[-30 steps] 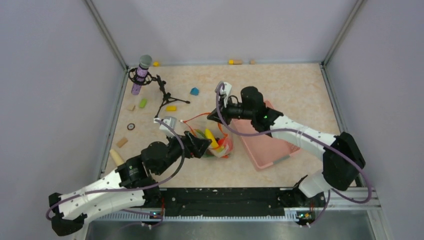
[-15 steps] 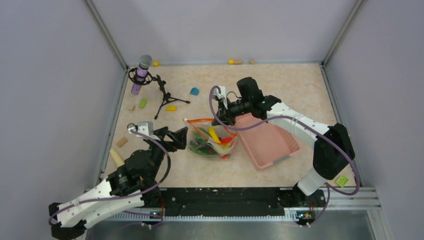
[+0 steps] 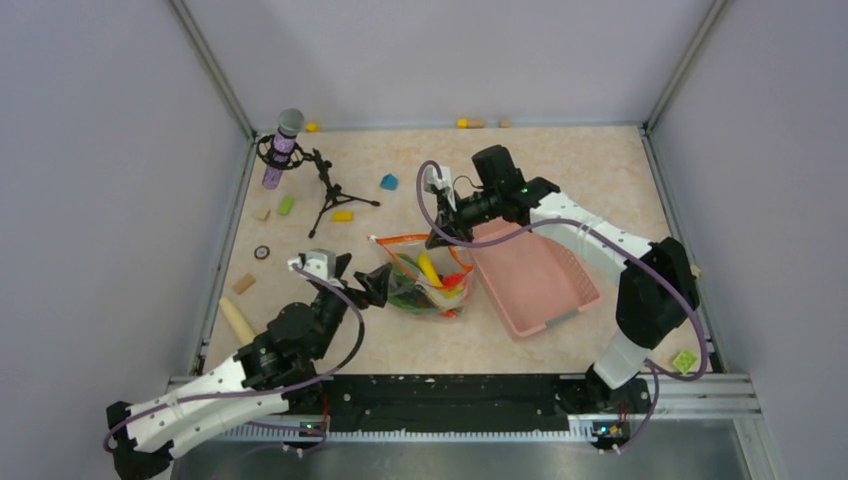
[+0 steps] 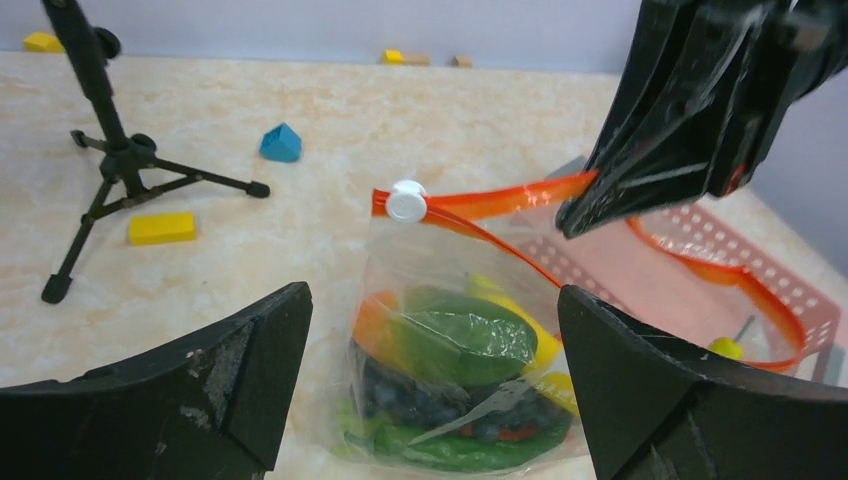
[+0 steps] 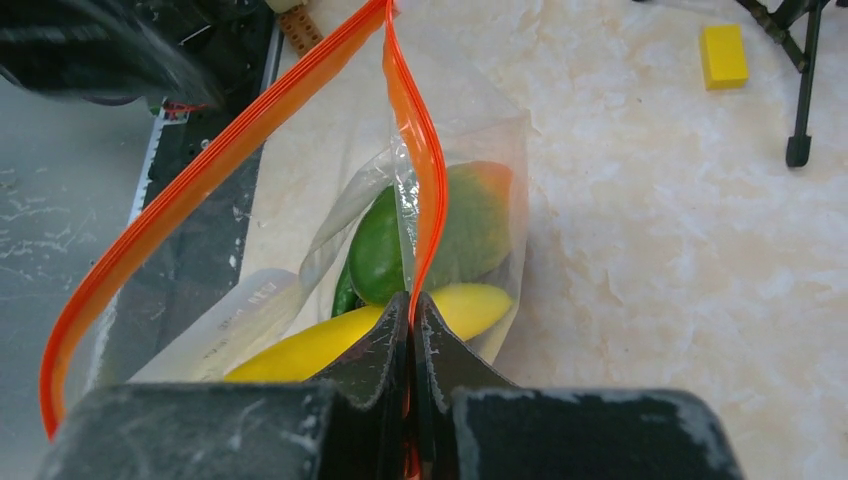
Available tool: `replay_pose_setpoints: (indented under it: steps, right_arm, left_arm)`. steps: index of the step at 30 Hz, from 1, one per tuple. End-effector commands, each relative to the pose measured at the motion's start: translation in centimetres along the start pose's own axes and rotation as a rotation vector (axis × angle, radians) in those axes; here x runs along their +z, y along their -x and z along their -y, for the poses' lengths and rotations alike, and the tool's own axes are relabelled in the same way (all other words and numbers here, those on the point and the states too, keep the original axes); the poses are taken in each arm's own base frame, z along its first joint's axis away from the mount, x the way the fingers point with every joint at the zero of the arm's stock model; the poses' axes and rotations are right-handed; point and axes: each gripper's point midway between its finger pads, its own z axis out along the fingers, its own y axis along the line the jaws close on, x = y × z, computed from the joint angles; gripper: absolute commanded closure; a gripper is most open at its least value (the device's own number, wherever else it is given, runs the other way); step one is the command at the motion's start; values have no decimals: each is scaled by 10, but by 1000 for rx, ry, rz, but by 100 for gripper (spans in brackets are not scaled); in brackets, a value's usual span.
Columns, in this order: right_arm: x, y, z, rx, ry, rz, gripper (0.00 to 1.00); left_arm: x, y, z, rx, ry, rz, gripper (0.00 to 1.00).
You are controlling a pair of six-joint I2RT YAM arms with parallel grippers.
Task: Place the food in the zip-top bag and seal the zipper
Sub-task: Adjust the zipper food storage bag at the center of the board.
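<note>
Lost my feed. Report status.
Right pincer shut on zipper. Left pincer open, facing zip-top bag. Food inside, mouth unsealed. Pink basket alongside.

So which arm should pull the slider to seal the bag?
Left. The left claw is open and faces the white slider unobstructed; the right claw is shut on the zipper partway along one side.

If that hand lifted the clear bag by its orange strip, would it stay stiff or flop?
Probably floppy: the bag is thin, wrinkled film, and its zipper bows where the right hand pinches it. It would likely sag at the bottom, where the food is piled. The glossy film may be slippery.
</note>
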Motion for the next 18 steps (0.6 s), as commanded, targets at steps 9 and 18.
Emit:
replay_pose_setpoints:
  steps: [9, 18]
  right_arm:
    - [-7, 33, 8, -71, 48, 24, 100]
    - [11, 43, 27, -66, 125, 33, 100]
  left_arm:
    - [41, -60, 45, -62, -299, -189, 2]
    - [47, -67, 80, -99, -464, -215, 2]
